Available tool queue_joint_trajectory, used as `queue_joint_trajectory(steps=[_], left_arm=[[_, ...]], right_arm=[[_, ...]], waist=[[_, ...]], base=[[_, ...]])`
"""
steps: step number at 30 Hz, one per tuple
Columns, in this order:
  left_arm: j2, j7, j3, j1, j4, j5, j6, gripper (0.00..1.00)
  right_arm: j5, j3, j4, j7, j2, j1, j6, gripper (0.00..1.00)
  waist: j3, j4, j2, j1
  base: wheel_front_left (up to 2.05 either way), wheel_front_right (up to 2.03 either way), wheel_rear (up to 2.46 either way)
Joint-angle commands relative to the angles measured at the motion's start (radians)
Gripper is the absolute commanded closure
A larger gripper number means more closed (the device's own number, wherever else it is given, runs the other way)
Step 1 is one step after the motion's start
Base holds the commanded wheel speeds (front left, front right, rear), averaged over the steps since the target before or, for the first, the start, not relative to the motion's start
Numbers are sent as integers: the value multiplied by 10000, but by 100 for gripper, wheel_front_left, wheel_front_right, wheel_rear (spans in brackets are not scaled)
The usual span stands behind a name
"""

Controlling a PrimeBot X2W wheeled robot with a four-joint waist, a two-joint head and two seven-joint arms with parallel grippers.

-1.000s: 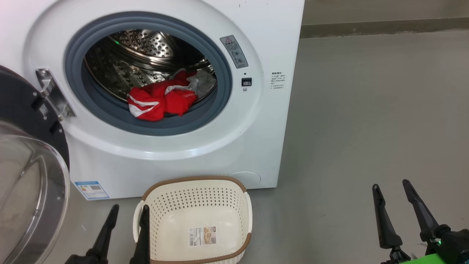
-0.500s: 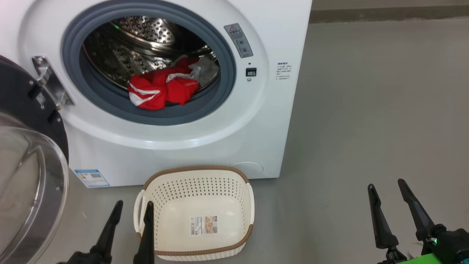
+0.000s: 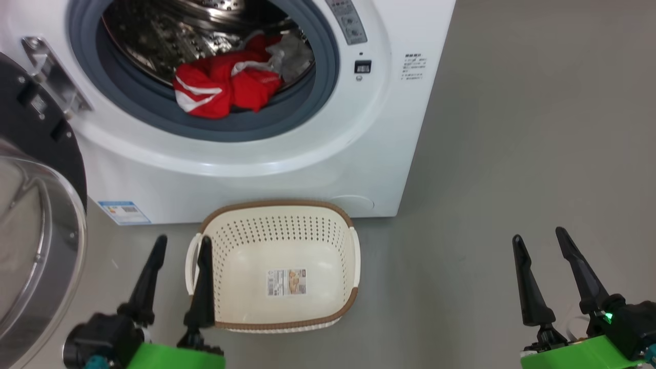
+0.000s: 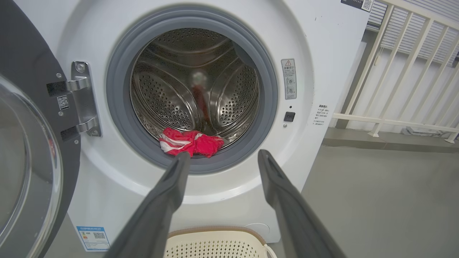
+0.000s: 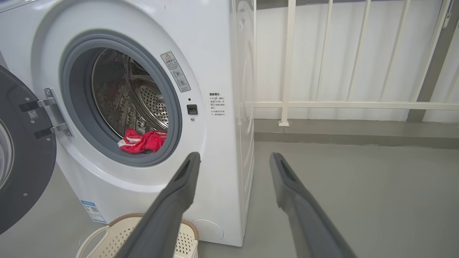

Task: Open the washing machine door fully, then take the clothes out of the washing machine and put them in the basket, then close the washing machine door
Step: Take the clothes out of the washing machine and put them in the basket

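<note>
The white washing machine (image 3: 266, 169) fills the upper left of the head view, its black glass door (image 3: 36, 220) swung open to the left. Red clothes (image 3: 225, 89) with white trim lie at the front of the steel drum, on the grey ring; they also show in the left wrist view as clothes (image 4: 192, 142) and in the right wrist view as clothes (image 5: 141, 141). The cream basket (image 3: 277, 312) stands empty on the floor before the machine. My left gripper (image 3: 182, 245) is open, low beside the basket's left handle. My right gripper (image 3: 538, 237) is open over bare floor at the right.
Grey floor (image 3: 512, 154) stretches to the right of the machine. A white railing (image 5: 340, 104) and wall stand behind and right of it. The open door's glass bowl (image 4: 25, 179) juts out on my left side.
The head camera has tilted down: machine and basket sit higher in the picture and more of both wrists shows. The clothes, door and basket have not moved. Both grippers stay open.
</note>
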Motion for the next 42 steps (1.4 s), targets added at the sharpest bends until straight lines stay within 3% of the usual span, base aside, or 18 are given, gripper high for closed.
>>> queue_joint_trajectory(steps=[1, 24, 33, 42], left_arm=[[39, 7, 342, -604, -204, -139, 40, 0], [387, 716, 548, -4623, 1385, 77, 581, 0], [758, 846, 401, -6342, 2231, 748, 1003, 0], [1380, 1093, 405, -7929, 3514, 1090, 1058, 0]], right_arm=[[7, 263, -276, -63, -141, -469, 62, 0], [217, 427, -252, -63, -141, -1481, 62, 0], [323, 453, -261, -63, -141, -1813, 62, 0], [678, 599, -213, -63, -141, -2122, 62, 0]], waist=[[418, 55, -1, 0], [2315, -571, -1, 0], [3080, -920, -1, 0], [3723, -1289, -1, 0]], base=[[0, 0, 0], [0, 0, 0], [0, 0, 0], [0, 0, 0]])
